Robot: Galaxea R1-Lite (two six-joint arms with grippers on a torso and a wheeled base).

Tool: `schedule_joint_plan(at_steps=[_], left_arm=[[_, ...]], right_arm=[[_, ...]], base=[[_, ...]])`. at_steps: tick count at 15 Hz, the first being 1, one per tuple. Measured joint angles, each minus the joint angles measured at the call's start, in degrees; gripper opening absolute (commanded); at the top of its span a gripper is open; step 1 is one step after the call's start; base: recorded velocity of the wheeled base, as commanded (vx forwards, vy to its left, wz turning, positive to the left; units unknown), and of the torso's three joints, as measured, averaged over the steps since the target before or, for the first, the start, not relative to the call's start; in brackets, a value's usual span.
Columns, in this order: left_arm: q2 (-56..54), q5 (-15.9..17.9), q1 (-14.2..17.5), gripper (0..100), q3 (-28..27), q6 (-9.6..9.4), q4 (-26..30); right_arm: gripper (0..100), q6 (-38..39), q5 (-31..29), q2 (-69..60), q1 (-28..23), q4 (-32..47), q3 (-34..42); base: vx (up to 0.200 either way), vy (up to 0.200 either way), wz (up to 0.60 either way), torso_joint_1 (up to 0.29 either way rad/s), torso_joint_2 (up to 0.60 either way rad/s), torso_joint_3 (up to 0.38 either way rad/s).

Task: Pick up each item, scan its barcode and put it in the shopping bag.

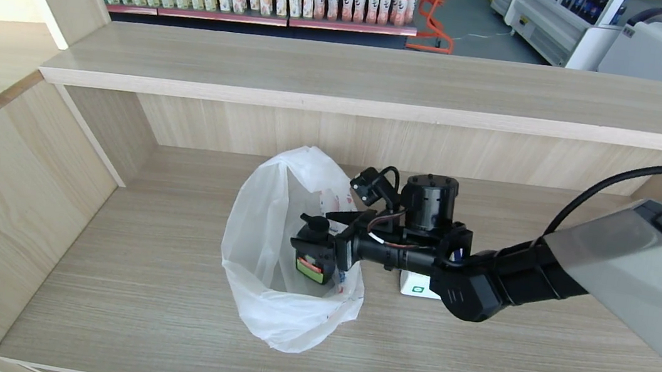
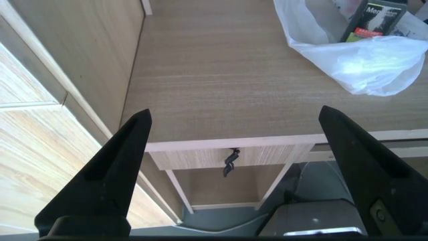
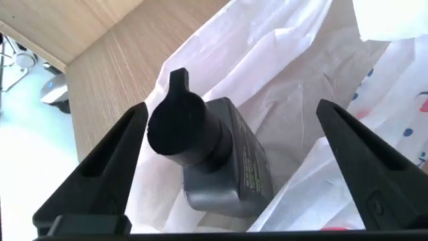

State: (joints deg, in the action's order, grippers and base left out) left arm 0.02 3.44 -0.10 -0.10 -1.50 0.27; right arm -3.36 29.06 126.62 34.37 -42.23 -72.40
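1. Nearest the head camera, the grey and black right arm [image 1: 548, 269] stretches across to the thin white plastic shopping bag [image 1: 256, 227] and ends over the bag's open mouth.
2. At the arm's tip, the right gripper [image 1: 334, 240] has its black fingers [image 3: 114, 161] spread wide, one on each side of the item and seemingly clear of it.
3. Between those fingers, a squat black plastic bottle [image 3: 221, 161] with a round black cap and a green and red label sits inside the bag, below its rim.
4. Just beside the bag on its right, partly under the arm, a small white box with a green mark [image 1: 418, 283] rests on the counter.
5. Under the bag lies the pale wood-grain counter [image 1: 163, 317], walled at the back and sides.
6. Well apart from the bag, the left gripper [image 2: 235, 117] hangs over the counter's front edge, fingers spread with nothing between them.
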Motion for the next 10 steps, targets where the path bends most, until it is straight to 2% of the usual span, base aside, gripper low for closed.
schedule_joint_plan(at_steps=[3, 6, 8, 10], left_arm=[[0.0, 0.0, 0.0, 100, 0.0, 0.0, -0.02], [0.0, 0.0, 0.0, 100, 0.0, 0.0, -0.02], [0.0, 0.0, 0.0, 100, 0.0, 0.0, 0.0], [0.0, -0.02, 0.0, 100, 0.0, 0.0, -0.02]], right_arm=[[100, 4.6, 0.0, -5.6, -2.32, 2.08, 3.91], [100, 11.17, -0.02, -13.37, -3.5, 7.39, 7.7], [100, 14.69, -0.6, -21.77, -4.38, 13.23, 10.96], [100, 16.31, -4.71, -31.09, -6.72, 22.2, 14.13]], base=[[0.0, 0.0, 0.0, 0.0, 0.0, 0.0], [0.0, 0.0, 0.0, 0.0, 0.0, 0.0], [0.0, 0.0, 0.0, 0.0, 0.0, 0.0], [0.0, 0.0, 0.0, 0.0, 0.0, 0.0]])
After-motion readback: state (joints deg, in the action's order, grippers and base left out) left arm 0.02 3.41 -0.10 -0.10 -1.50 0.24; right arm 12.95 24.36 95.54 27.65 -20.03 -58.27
